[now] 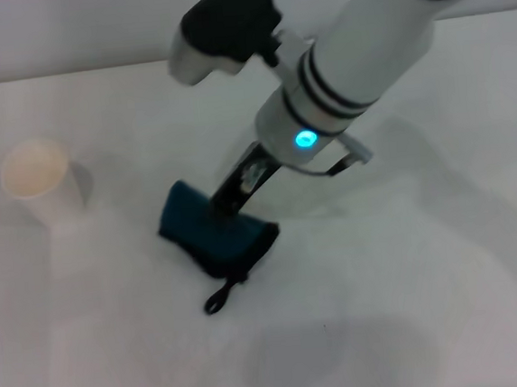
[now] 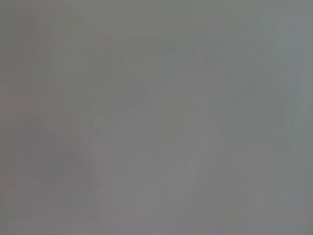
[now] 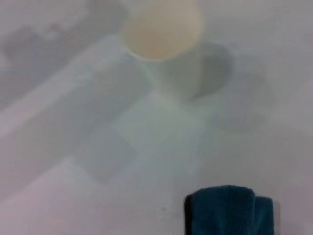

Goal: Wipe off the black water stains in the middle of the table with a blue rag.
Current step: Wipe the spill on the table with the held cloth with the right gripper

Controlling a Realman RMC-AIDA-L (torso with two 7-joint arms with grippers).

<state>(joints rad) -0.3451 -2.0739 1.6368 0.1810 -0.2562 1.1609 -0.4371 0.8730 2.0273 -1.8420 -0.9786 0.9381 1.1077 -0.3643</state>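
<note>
The blue rag [image 1: 218, 233] hangs bunched just above the white table [image 1: 429, 278] near the middle, and its black loop [image 1: 220, 296] trails toward the front edge. My right gripper [image 1: 232, 193] comes down from the upper right, its dark fingers pinched into the rag's top fold. In the right wrist view the rag [image 3: 227, 211] shows as a teal fold at the picture's edge. The black water stains are hidden or out of view. The left wrist view is plain grey, and the left gripper appears in no view.
A white paper cup [image 1: 35, 172] stands upright at the left of the table, well apart from the rag, and also shows in the right wrist view as the cup [image 3: 164, 29]. Faint grey smudges mark the tabletop [image 3: 73, 171].
</note>
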